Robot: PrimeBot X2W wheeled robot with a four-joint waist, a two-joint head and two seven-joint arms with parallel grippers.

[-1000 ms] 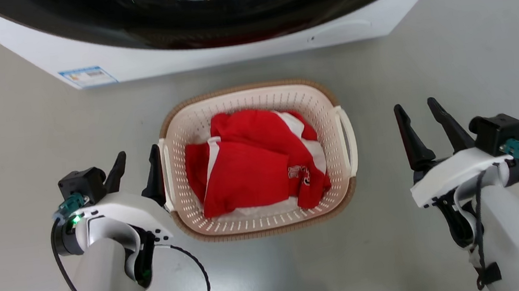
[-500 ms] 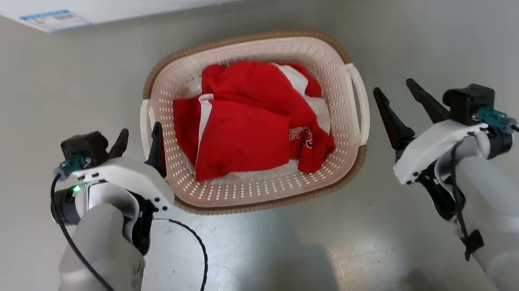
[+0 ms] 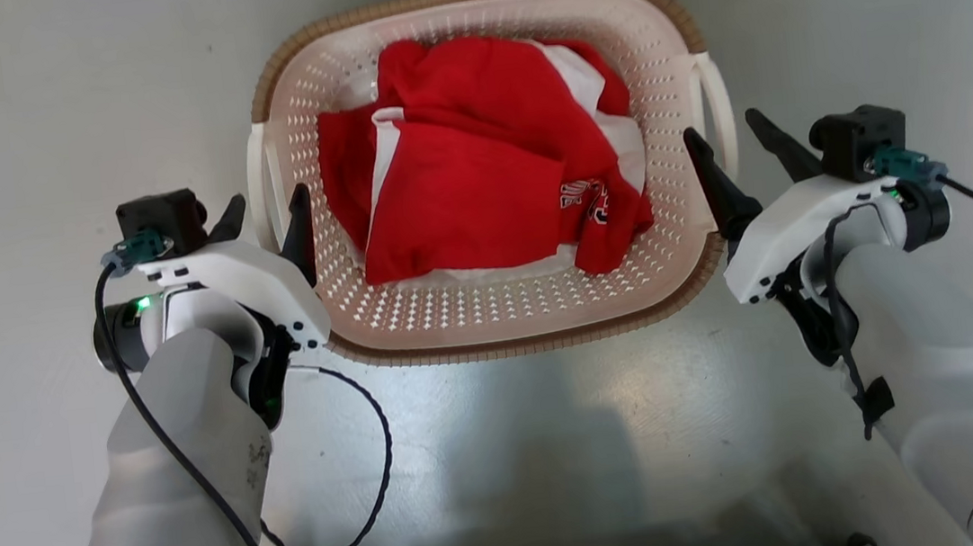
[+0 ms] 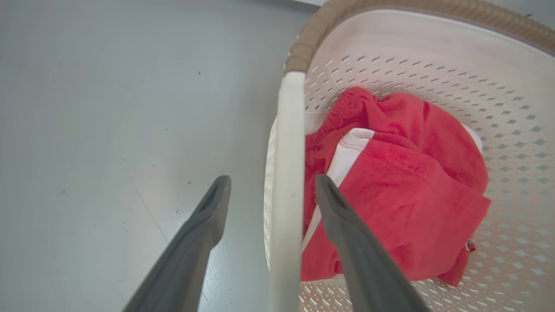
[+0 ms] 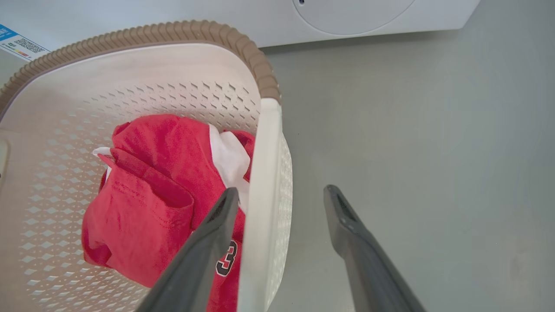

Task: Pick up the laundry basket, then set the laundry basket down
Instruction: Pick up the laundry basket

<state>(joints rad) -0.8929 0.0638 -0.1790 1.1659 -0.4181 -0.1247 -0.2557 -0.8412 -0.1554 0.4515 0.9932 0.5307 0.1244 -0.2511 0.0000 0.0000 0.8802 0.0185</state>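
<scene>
The laundry basket (image 3: 499, 308), cream-white and perforated with a brown rim, stands on the grey floor and holds red and white clothing (image 3: 476, 174). My left gripper (image 3: 268, 201) is open, with the basket's left loop handle (image 3: 259, 170) between its fingers. In the left wrist view this handle (image 4: 288, 143) runs up between the two dark fingers of the left gripper (image 4: 273, 180) without being clamped. My right gripper (image 3: 720, 126) is open too, straddling the right handle (image 3: 718, 86). In the right wrist view that handle (image 5: 264, 143) stands inside the right gripper (image 5: 282, 190), nearer the inner finger.
The white washer front (image 5: 347, 17) stands just beyond the basket. Bare grey floor (image 3: 2, 134) lies on both sides of the basket and in front of it. A black cable (image 3: 372, 475) loops from my left wrist.
The head camera has tilted down, so the washer has left its view. My right gripper has moved in from beside the basket to straddle the right handle. Both stay open.
</scene>
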